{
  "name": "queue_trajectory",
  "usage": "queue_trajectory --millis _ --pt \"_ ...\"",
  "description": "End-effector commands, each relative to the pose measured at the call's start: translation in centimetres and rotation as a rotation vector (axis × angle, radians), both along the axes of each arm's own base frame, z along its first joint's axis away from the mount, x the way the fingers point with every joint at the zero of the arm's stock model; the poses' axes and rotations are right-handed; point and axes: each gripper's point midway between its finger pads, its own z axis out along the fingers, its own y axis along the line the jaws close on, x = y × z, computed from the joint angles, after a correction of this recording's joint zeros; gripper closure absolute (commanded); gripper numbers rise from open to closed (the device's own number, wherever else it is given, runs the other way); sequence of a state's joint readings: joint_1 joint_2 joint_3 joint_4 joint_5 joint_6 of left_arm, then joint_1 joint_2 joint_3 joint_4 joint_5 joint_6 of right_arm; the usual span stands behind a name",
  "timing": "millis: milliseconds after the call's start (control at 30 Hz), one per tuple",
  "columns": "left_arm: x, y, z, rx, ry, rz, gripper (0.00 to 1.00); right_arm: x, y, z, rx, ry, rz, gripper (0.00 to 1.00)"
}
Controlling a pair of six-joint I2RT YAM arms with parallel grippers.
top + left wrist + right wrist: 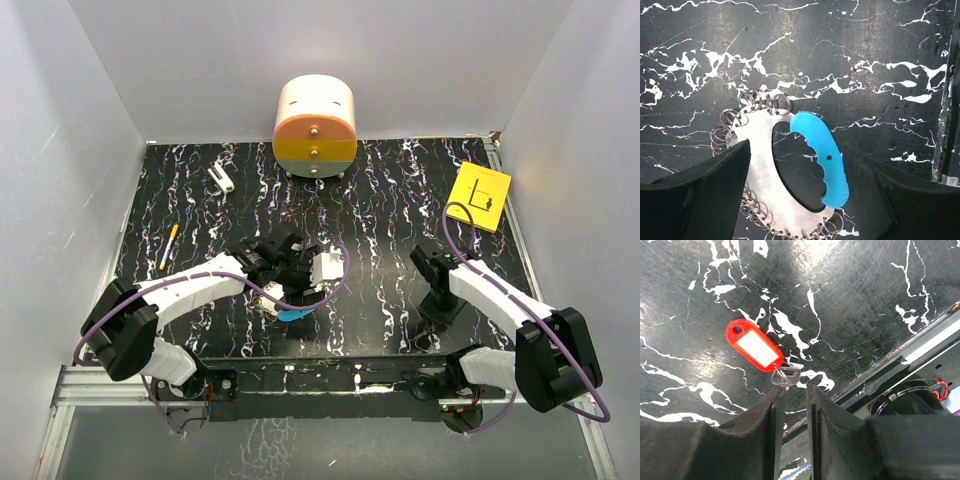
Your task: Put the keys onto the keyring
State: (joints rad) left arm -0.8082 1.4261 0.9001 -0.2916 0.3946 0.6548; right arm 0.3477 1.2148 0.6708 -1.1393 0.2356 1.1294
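Note:
The keyring (762, 165) is an oval white plate with a bright-blue grip (822, 155) and several small wire rings along its edge. It lies flat on the black marbled table and also shows in the top view (290, 310). My left gripper (796, 150) is open and straddles it, with the left finger (715, 190) over the plate's left edge. The key (786, 375) is a small silver key on a red oblong tag (756, 346), lying on the table. My right gripper (795, 390) is low over it, jaws a narrow gap apart. The key's head is just past the left fingertip and nothing shows between the jaws.
An orange and white round box (315, 125) stands at the back. A yellow card (479, 196) lies back right, a white clip (222, 178) back left, and a yellow pen (169, 246) at the left. The table's near edge and metal rail (920, 347) are close to my right gripper.

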Motion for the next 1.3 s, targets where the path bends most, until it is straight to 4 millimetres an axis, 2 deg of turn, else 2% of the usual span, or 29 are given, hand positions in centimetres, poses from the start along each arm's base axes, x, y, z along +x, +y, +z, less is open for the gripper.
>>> queue_trajectory --millis 0,633,1000,1267 --pt "-0.17 0.08 0.94 -0.019 -0.032 -0.013 0.27 1.83 0.73 0.88 0.022 -0.057 0.016 0.7" --pt "0.11 -0.15 1.19 -0.022 -0.037 -0.01 0.27 2.27 0.6 0.49 -0.001 -0.033 0.023 0.68" --pt "0.19 0.2 0.79 -0.003 -0.042 -0.003 0.27 2.56 0.63 0.26 -0.01 -0.014 0.042 0.75" --pt "0.2 0.19 0.81 -0.001 -0.042 -0.004 0.27 2.23 0.24 0.27 -0.028 -0.002 0.041 0.72"
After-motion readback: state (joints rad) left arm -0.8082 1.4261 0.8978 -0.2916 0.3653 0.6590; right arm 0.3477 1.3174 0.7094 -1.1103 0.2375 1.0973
